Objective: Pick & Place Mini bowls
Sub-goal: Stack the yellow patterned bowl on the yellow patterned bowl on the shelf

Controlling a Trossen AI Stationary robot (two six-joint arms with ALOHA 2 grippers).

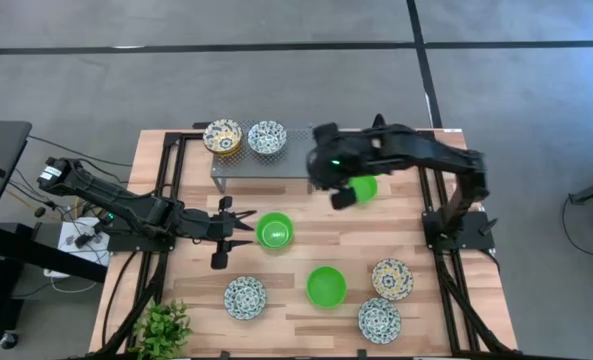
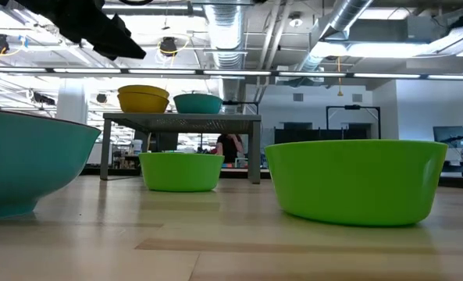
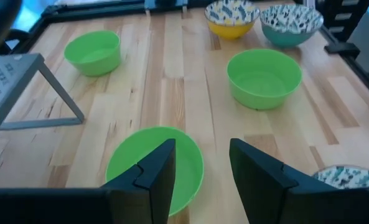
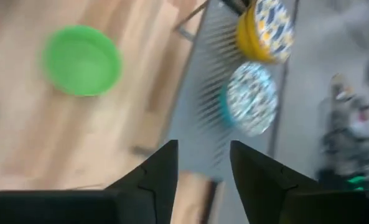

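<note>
The right end effector (image 1: pixel 344 196) hangs above the right end of the grey stand (image 1: pixel 276 165), fingers parted with nothing between them; a green bowl (image 1: pixel 363 187) lies just beside it on the tabletop (image 1: pixel 306 245). The left end effector (image 1: pixel 238 229), open and empty, hovers near a second green bowl (image 1: pixel 274 230). A stacked yellow bowl (image 1: pixel 222 136) and a blue-and-white bowl (image 1: pixel 267 137) rest on the stand; four more bowls lie nearer the front edge.

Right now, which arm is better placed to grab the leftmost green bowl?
Left. Its open hand hovers near that green bowl, fingers facing its rim; the right hand hovers open over the grey stand, farther away.
</note>
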